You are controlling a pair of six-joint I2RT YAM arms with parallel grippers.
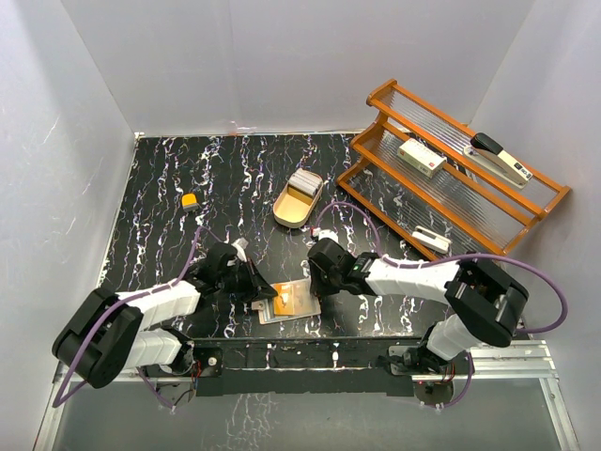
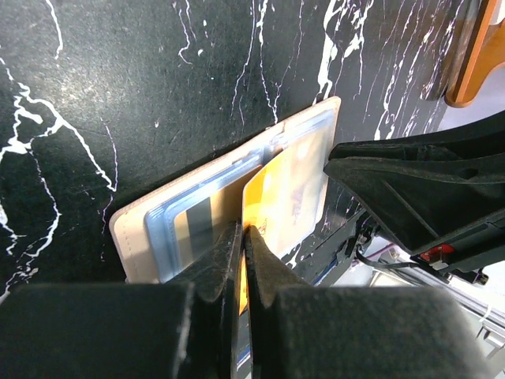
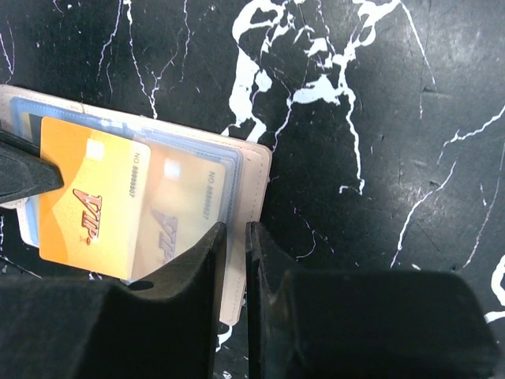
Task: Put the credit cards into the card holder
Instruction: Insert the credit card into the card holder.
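Note:
The tan card holder [image 1: 299, 305] lies open on the black marble table near the front edge. My left gripper [image 2: 243, 230] is shut on an orange-gold credit card [image 2: 288, 189]. The card's far end is at a clear sleeve of the card holder [image 2: 132, 229]. In the right wrist view the card [image 3: 91, 201] reads "VIP" and sits outside the sleeve. My right gripper [image 3: 235, 227] stands at the holder's right side, nearly shut, with the holder's tan edge [image 3: 254, 178] between its fingers. More pale credit cards [image 1: 302, 181] stand in a gold tray.
The gold oval tray [image 1: 289, 211] sits mid-table behind the holder. A wooden rack [image 1: 451, 178] at the back right carries a stapler [image 1: 502, 158] and a white box [image 1: 421, 157]. A small yellow object [image 1: 190, 200] lies at the left. White walls enclose the table.

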